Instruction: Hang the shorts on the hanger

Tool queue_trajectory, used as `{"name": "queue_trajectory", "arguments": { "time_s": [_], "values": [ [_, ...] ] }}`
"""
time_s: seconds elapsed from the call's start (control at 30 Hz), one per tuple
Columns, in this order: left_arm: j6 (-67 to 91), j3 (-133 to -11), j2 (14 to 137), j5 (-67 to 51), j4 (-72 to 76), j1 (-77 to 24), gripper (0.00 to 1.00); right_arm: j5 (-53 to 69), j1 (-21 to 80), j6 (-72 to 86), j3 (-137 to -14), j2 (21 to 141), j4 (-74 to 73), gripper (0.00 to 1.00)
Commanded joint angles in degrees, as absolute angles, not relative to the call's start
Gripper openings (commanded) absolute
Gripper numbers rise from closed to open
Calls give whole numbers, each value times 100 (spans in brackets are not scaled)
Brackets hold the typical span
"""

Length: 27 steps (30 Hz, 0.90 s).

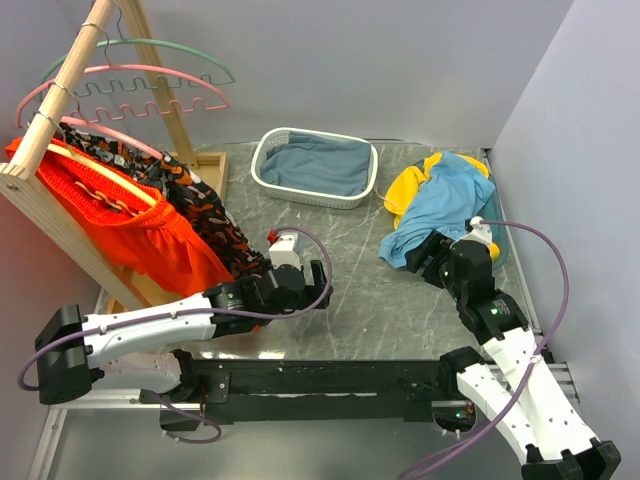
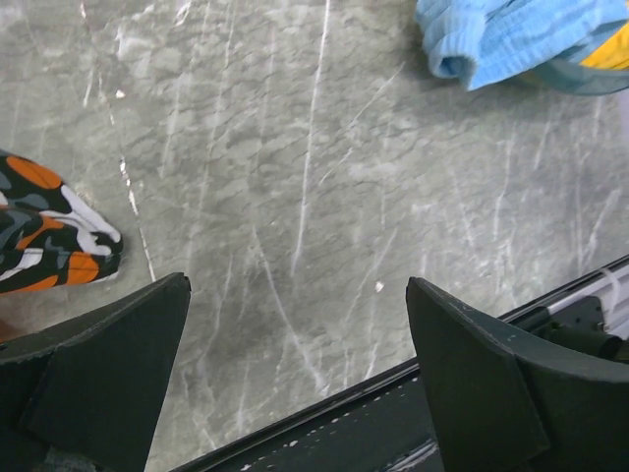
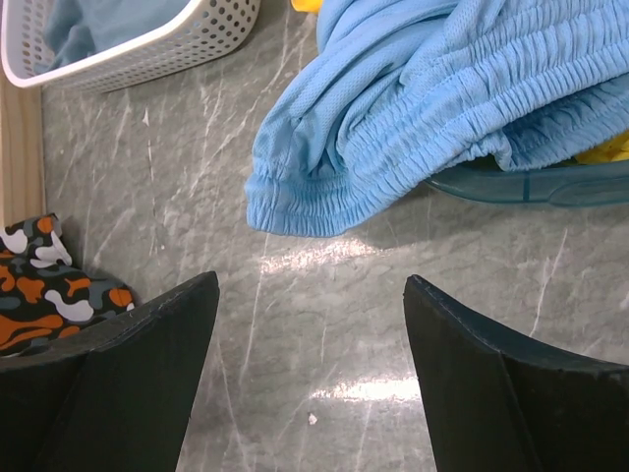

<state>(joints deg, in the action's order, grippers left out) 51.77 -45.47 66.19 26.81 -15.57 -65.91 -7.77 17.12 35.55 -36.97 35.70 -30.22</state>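
A grey marbled bench fills the top view, closed in by pale walls behind and to the right. At upper left a slanted wooden rack carries the hanger, which hangs just below a green hanger; orange shorts and a patterned garment drape beneath them. A white basket sits at upper centre.

The shorts lie bunched at centre right, partly over a yellow garment and close to the bench's right edge. The middle of the bench between the two arms is bare stone, and the dark rail runs along its near edge.

The left gripper hangs spread wide over bare bench and touches nothing. The right gripper is also spread, with the shorts' gathered hem just beyond its tips and not between them.

A translucent teal rim shows under the shorts; what it belongs to is unclear. The shorts' drawstring is hidden in the folds.
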Motion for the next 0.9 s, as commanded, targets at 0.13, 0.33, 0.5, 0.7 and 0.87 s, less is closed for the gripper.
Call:
{"name": "queue_trajectory", "arguments": {
  "time_s": [0.13, 0.33, 0.5, 0.7, 0.87],
  "values": [
    [5080, -5009, 6705, 2716, -1450, -6565, 96, -633, 1740, 3595, -3814, 3393, -2997, 84],
    [5010, -5281, 7153, 2654, -1310, -6574, 96, -738, 1740, 3630, -3876, 3313, -3059, 85],
    [4808, -5650, 7812, 2768, -723, -6574, 93, -1098, 1740, 3665, -4034, 3287, -3225, 84],
    [4290, -6810, 9218, 2988, -449, -6548, 79, -1731, 1731, 3744, -4350, 3208, -3480, 82],
    [3877, -7663, 10229, 2777, -35, -6364, 72, -1696, 1731, 3762, -4359, 3252, -3498, 82]
  ]
}}
